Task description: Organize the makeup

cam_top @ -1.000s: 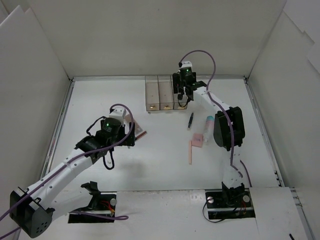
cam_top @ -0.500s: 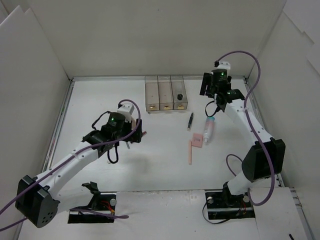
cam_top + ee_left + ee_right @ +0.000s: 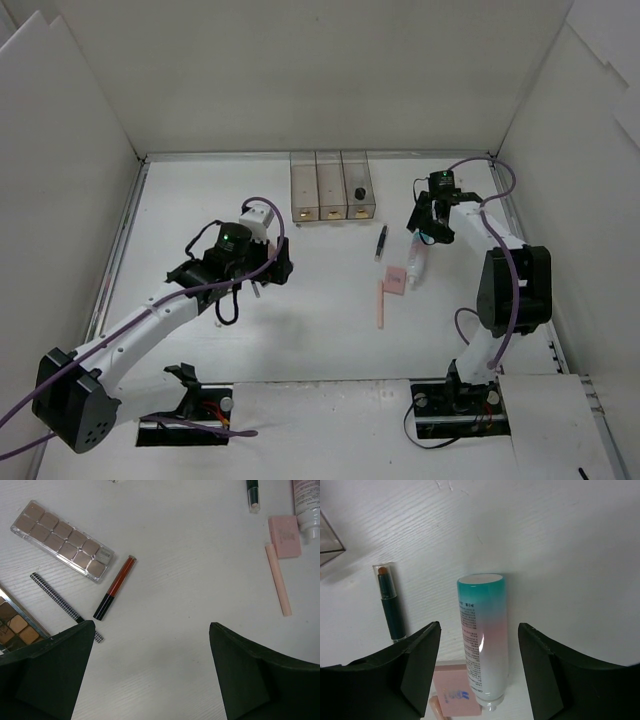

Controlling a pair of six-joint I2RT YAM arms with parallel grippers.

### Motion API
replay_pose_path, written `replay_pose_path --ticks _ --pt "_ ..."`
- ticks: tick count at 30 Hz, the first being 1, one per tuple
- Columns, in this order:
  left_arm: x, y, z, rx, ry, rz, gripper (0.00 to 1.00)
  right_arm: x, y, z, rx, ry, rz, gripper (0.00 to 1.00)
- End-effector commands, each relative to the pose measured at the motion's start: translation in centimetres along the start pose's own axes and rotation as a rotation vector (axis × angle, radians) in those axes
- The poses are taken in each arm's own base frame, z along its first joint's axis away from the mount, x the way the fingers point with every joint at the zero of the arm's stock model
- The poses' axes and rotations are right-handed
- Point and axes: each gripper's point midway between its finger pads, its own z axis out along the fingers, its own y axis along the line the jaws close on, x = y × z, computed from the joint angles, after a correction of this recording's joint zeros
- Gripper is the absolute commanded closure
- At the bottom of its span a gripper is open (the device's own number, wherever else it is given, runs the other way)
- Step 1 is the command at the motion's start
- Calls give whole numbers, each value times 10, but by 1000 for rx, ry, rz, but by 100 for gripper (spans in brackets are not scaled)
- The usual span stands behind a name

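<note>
The right claw (image 3: 480,667) hangs spread wide over the white-blue bottle (image 3: 482,635), one finger on each side and nothing held. The bottle lies flat on the counter (image 3: 560,540). The fingers straddle its narrow width, which I judge to be the line-up for a pinch. A dark pencil (image 3: 389,602) lies just beside it. The pink square pad (image 3: 455,687) sits at its cap end, perhaps touching; the wrist view cuts that corner off.

The left claw (image 3: 152,675) is likewise open and empty. It hovers above bare counter near the red pencil (image 3: 115,587), the black pencil (image 3: 65,605) and an eyeshadow palette (image 3: 61,541), well placed to take any of them. The clear box (image 3: 330,185) stands at the far edge with the black-capped vial (image 3: 357,193) in its right compartment. Everything else lies loose, so the sorting looks barely begun.
</note>
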Motion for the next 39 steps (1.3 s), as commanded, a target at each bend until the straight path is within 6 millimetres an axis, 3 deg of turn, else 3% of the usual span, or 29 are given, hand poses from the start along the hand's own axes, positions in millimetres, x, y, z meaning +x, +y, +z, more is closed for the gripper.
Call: replay_pose_path --ticks 1,12,15,20,23,28,35,39 --pt "-33 -14 -10 50 -108 9 7 2 1 10 -10 33 80 40" --pt "-31 -18 -10 84 -115 17 8 24 -5 39 -7 160 71 44" --pt "-32 -20 -9 94 -112 21 8 27 -4 44 -11 179 65 55" --pt "-34 -29 -12 133 -121 41 9 17 -4 39 -23 155 42 86" --pt "-37 -36 -14 172 -134 60 9 7 5 23 -80 128 12 99" --pt "-47 -50 -17 244 -154 94 10 -15 42 -24 -241 41 -141 100" --pt "-63 -88 -21 437 -150 124 10 -3 127 -101 -589 7 -416 100" --pt "-78 -99 -25 477 -164 115 10 10 153 -131 -707 -16 -563 100"
